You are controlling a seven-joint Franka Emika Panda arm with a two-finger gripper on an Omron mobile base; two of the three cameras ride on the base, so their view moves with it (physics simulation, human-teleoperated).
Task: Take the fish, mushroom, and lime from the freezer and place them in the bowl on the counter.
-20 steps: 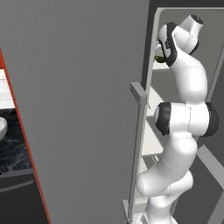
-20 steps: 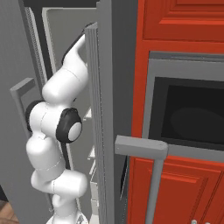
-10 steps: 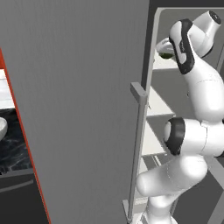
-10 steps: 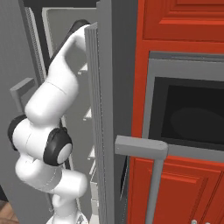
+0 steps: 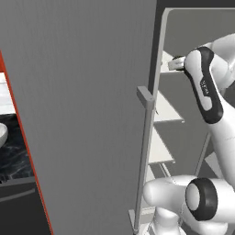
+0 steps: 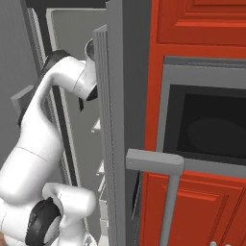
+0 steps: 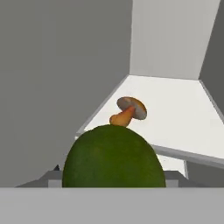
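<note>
A white robot arm reaches up into an open grey freezer, its hand tucked behind the door edge on an upper shelf level. Seen from the camera on the hand, a dark green lime looms very close, sitting right between the gripper jaws, which stand fairly wide at either side of it; it appears to be held, which would explain the wide spread, though contact with the fingers cannot be seen clearly. The lime is round, with a dull, slightly mottled skin. Beyond it, farther back on a pale freezer shelf, lies the mushroom, small, with a pale grey-tan domed cap, brownish at the rim, and an orange-brown stem, tipped on its side. At the far left, beyond the open door, the rim of the bowl rests on the black marble counter, well apart from the freezer, probably waiting to receive the food.
</note>
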